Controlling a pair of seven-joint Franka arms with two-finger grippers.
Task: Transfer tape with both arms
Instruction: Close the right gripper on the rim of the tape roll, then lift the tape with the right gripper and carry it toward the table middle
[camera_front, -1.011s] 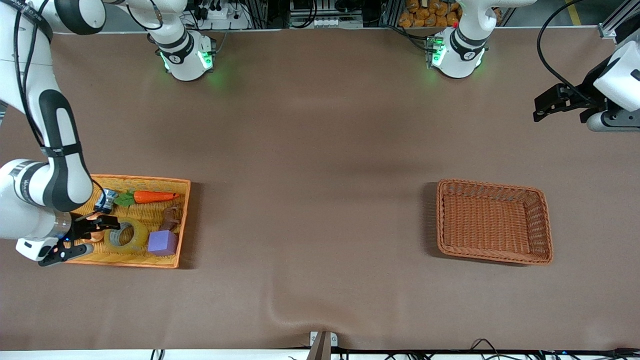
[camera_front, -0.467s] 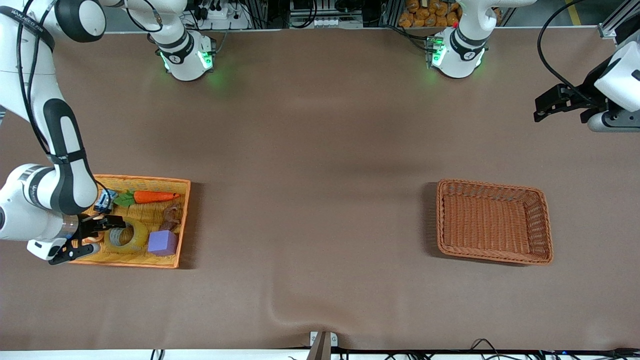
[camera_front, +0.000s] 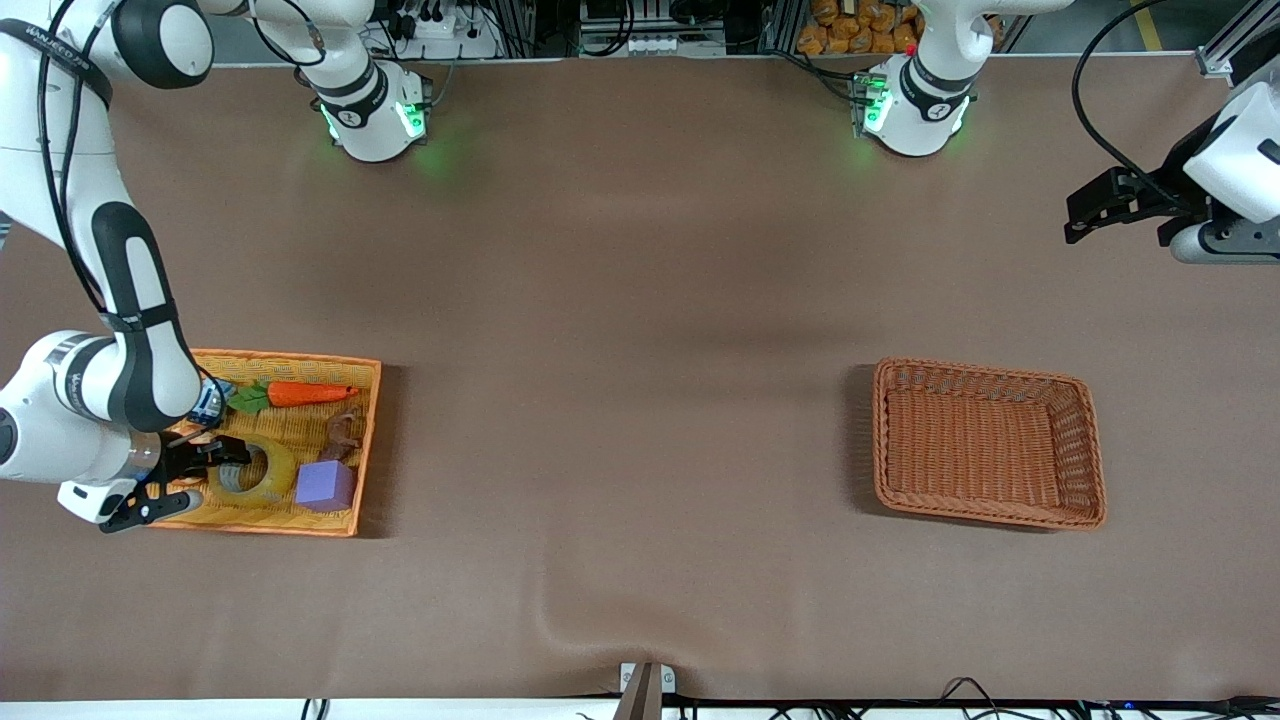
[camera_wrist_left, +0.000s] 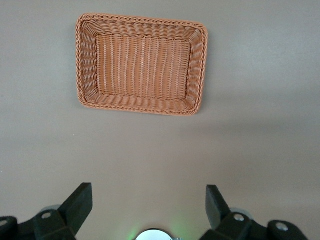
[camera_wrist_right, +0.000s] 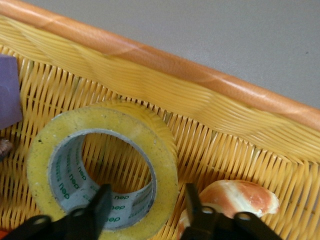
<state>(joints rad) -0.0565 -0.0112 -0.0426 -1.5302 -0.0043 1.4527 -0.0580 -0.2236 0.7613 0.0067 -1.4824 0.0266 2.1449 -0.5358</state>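
Early stage: the tape (camera_wrist_right: 102, 167) is lying flat in the yellow basket (camera_front: 290, 520), its rim between the right gripper (camera_wrist_right: 147, 202)'s 2 part-closed fingers, not yet lifted. The left gripper (camera_wrist_left: 149, 200) is waiting, fingers spread, above the bench; the brown wicker basket (camera_front: 1080, 455) is holding nothing.

Front view: right gripper (camera_front: 205, 462) covers the tape (camera_front: 262, 470) at the roll's 9 o'clock edge; contact can't be told there. Small blue-and-white item (camera_front: 209, 402) in the yellow basket (camera_front: 366, 440) half hidden under the right arm, identity unclear. Brown object (camera_front: 342, 433) at 12 o'clock of the purple block (camera_front: 324, 486) too small to name. Left gripper (camera_front: 1085, 215) small; its arm runs off the frame edge.

Right wrist view: tape's lower rim, purple block and croissant toy (camera_wrist_right: 239, 200) cut by frame edges; fingers (camera_wrist_right: 102, 200) blurred, their bases cropped.

Left wrist view: fingers (camera_wrist_left: 80, 202) cut off at the frame's edge.
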